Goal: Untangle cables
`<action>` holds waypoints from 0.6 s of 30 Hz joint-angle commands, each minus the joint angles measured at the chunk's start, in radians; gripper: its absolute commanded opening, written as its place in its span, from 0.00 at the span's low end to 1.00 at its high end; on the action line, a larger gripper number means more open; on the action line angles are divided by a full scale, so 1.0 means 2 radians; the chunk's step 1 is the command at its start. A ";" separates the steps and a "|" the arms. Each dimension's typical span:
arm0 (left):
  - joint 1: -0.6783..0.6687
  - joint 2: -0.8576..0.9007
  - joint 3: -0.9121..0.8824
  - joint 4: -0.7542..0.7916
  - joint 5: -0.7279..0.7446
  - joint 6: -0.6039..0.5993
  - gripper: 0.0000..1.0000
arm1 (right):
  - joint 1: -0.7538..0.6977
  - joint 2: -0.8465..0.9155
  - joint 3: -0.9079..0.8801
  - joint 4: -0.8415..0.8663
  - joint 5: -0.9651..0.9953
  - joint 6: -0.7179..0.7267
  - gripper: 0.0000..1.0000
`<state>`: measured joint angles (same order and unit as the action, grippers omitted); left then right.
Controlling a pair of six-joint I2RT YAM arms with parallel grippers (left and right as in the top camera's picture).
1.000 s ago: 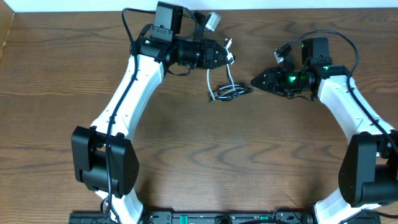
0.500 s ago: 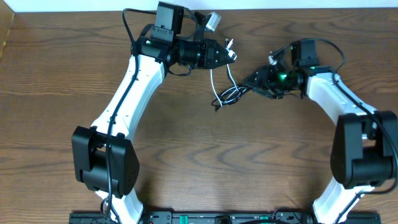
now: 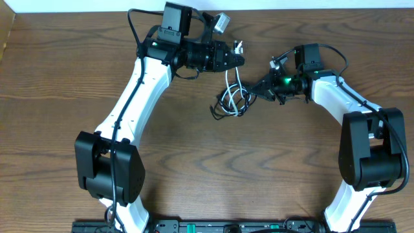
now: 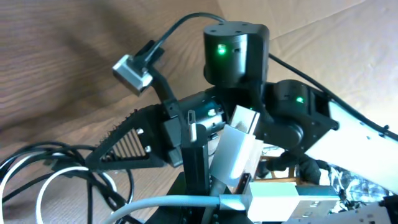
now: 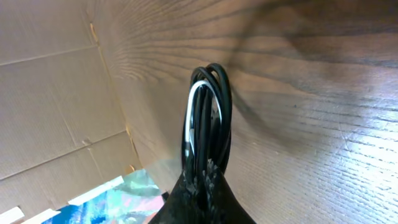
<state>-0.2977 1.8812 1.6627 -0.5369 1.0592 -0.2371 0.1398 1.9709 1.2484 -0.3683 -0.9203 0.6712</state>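
A tangle of a thin black cable (image 3: pixel 240 103) and a thin white cable (image 3: pixel 228 83) hangs between my two grippers over the wooden table (image 3: pixel 207 162). My left gripper (image 3: pixel 238 59) is shut on the white cable's plug end (image 4: pixel 273 198), with the white cord hanging down from it. My right gripper (image 3: pixel 255 90) is shut on the looped black cable, with a white strand inside the loops (image 5: pixel 198 124). The coil (image 4: pixel 56 180) lies at the lower left of the left wrist camera's view.
My right arm's body (image 4: pixel 249 93) with green lights fills the left wrist view. A small grey camera (image 3: pixel 220 22) on a black lead sits on my right gripper. Cardboard (image 5: pixel 62 93) stands behind the table.
My right gripper has moved left toward my left gripper, carrying the coil left and down. The loops now hang slack between the two. My left gripper has barely moved.
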 commanded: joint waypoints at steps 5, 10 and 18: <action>0.000 -0.019 0.011 -0.079 -0.240 -0.002 0.31 | -0.005 0.001 0.006 -0.013 -0.007 -0.036 0.01; 0.000 -0.019 0.011 -0.148 -0.392 0.012 0.54 | -0.008 -0.020 0.006 -0.050 0.056 -0.054 0.01; 0.000 -0.030 0.011 -0.168 -0.312 0.123 0.55 | -0.006 -0.121 0.007 -0.113 0.229 -0.057 0.01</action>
<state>-0.2974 1.8744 1.6650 -0.8722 0.3611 -0.1078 0.1326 1.8591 1.2484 -0.5568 -0.6693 0.5766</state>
